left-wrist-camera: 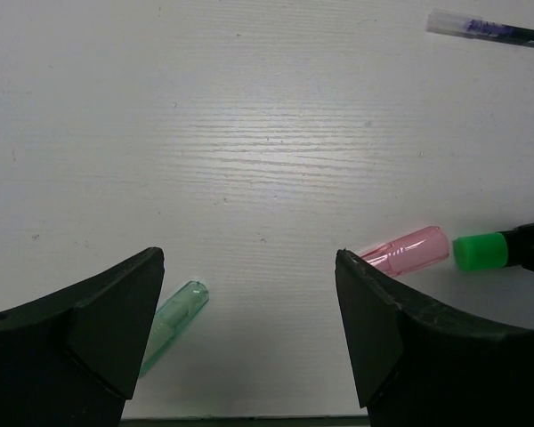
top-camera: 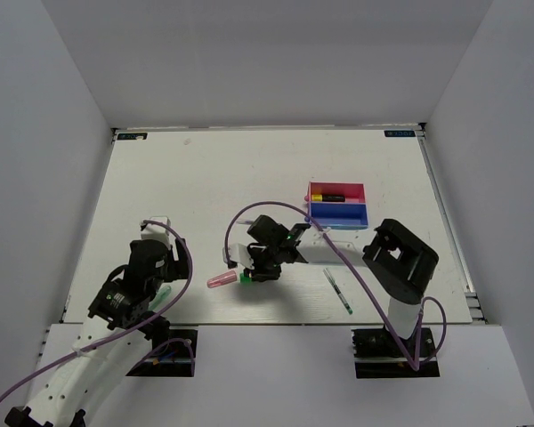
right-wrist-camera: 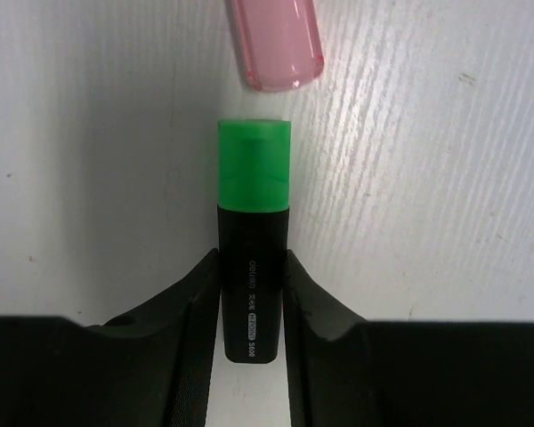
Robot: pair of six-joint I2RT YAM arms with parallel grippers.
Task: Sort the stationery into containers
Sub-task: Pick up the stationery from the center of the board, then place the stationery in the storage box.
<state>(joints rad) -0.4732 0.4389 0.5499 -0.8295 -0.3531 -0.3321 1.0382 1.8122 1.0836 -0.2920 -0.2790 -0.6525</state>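
Right gripper (right-wrist-camera: 252, 267) clamps the black barrel of a green highlighter (right-wrist-camera: 254, 178), its tip just short of a pink highlighter (right-wrist-camera: 276, 44) (left gripper (left-wrist-camera: 249, 267) gapes wide, empty, near a pale green highlighter (left-wrist-camera: 173, 322)).

Bright, even light, soft shadows; wrist views perhaps slightly blurred.

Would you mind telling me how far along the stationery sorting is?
Done: one orange-yellow highlighter lies in the pink tray. In hand: the right gripper is shut on the green highlighter. Left: the pink highlighter, pale green highlighter, a thin pen and a blue pen lie on the table; the left gripper is open, empty.
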